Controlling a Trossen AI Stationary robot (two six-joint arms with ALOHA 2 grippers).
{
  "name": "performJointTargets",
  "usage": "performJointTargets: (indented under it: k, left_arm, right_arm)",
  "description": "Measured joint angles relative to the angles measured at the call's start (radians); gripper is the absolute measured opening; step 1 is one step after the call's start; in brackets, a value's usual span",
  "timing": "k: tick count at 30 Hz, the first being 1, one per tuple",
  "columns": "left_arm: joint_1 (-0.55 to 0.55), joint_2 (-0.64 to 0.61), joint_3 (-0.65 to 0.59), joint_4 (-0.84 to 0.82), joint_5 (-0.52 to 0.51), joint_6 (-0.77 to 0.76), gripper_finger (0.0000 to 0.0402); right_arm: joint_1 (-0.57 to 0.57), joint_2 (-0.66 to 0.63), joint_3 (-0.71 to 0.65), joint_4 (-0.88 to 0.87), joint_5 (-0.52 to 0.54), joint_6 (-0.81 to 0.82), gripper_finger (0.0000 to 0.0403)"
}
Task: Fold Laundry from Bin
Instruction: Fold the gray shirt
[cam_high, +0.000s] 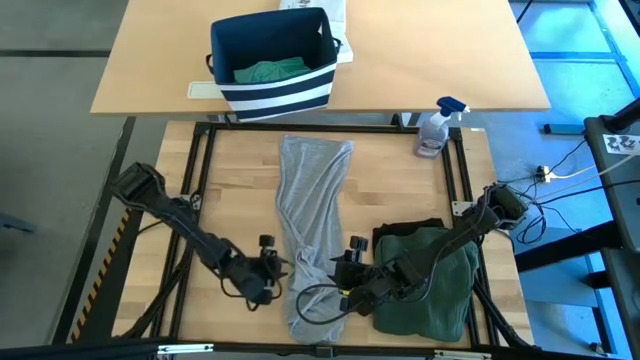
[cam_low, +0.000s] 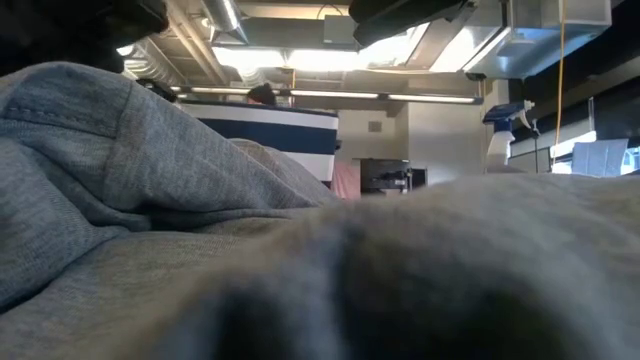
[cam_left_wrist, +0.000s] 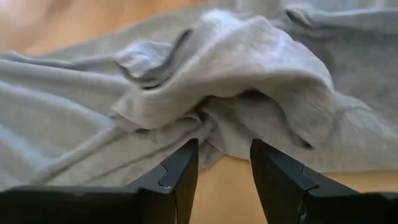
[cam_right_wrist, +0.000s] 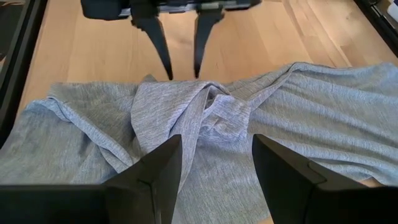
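One light grey garment (cam_high: 312, 225) spread lengthwise down the middle of the tabletop (cam_high: 230, 190), bunched and wrinkled at its near end, not yet folded. Left hand (cam_high: 277, 268) low at the garment's left edge, fingers apart, cloth just ahead of the tips and not pinched. Right hand (cam_high: 345, 272) at the opposite edge, fingers also apart, over the rumpled fabric, gripping nothing. Dark green garment (cam_high: 430, 280) heaped on a black one (cam_high: 405, 228) at the right, looking roughly folded and set aside. Teal-green piece (cam_high: 268, 71) still inside the striped bin (cam_high: 272, 90) on the far table. Judged partway: grey fold pending, bin not emptied.
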Motion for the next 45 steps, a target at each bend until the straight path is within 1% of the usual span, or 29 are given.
performJointTargets:
  k: [4, 7, 9, 12, 14, 17, 20, 22, 25, 29, 33, 39, 41, 45]
  left_arm:
    - [0.032, 0.021, 0.000, 0.000, 0.096, 0.001, 0.0132]
    - [0.042, 0.033, 0.000, 0.013, 0.131, 0.001, 0.0128]
    - [0.041, 0.033, 0.000, 0.052, 0.145, 0.009, 0.0127]
    - [0.040, 0.033, 0.000, 0.155, 0.149, 0.062, 0.0127]
    - [0.041, 0.033, 0.012, 0.192, 0.148, 0.096, 0.0126]
    - [0.041, 0.033, 0.055, 0.198, 0.145, 0.145, 0.0126]
    - [0.048, 0.033, 0.106, 0.197, 0.130, 0.227, 0.0126]
    - [0.061, 0.033, 0.138, 0.199, 0.113, 0.281, 0.0126]
    - [0.096, 0.033, 0.168, 0.199, 0.116, 0.338, 0.0126]
    - [0.143, 0.033, 0.177, 0.198, 0.142, 0.361, 0.0126]
    - [0.162, 0.033, 0.177, 0.241, 0.123, 0.416, 0.0126]
    - [0.225, 0.030, 0.177, 0.268, 0.101, 0.473, 0.0126]
    - [0.239, 0.028, 0.177, 0.296, 0.093, 0.515, 0.0126]
    - [0.297, 0.028, 0.177, 0.342, 0.122, 0.590, 0.0126]
  right_arm:
    - [0.000, 0.000, 0.000, 0.000, 0.000, 0.000, 0.0193]
    - [0.000, 0.000, 0.000, 0.000, 0.000, 0.000, 0.0193]
    - [0.000, 0.000, 0.000, 0.000, 0.000, 0.000, 0.0193]
    - [0.000, 0.000, 0.000, 0.000, 0.001, 0.000, 0.0193]
    - [-0.002, 0.000, 0.000, 0.001, 0.008, 0.000, 0.0193]
    - [-0.001, 0.000, 0.000, 0.001, 0.008, 0.001, 0.0193]
    - [-0.001, 0.000, 0.000, 0.001, 0.008, 0.001, 0.0193]
    - [0.000, 0.000, 0.000, 0.001, 0.008, 0.001, 0.0193]
    - [0.000, 0.000, 0.000, 0.002, 0.008, 0.002, 0.0193]
    - [0.000, 0.000, 0.000, 0.003, 0.008, 0.003, 0.0193]
    - [0.000, 0.000, 0.000, 0.002, 0.008, 0.003, 0.0193]
    - [0.000, 0.000, 0.000, 0.002, 0.008, 0.009, 0.0193]
    - [0.000, 0.000, 0.000, 0.002, 0.008, 0.009, 0.0193]
    - [0.000, -0.001, 0.000, 0.001, 0.009, 0.028, 0.0193]
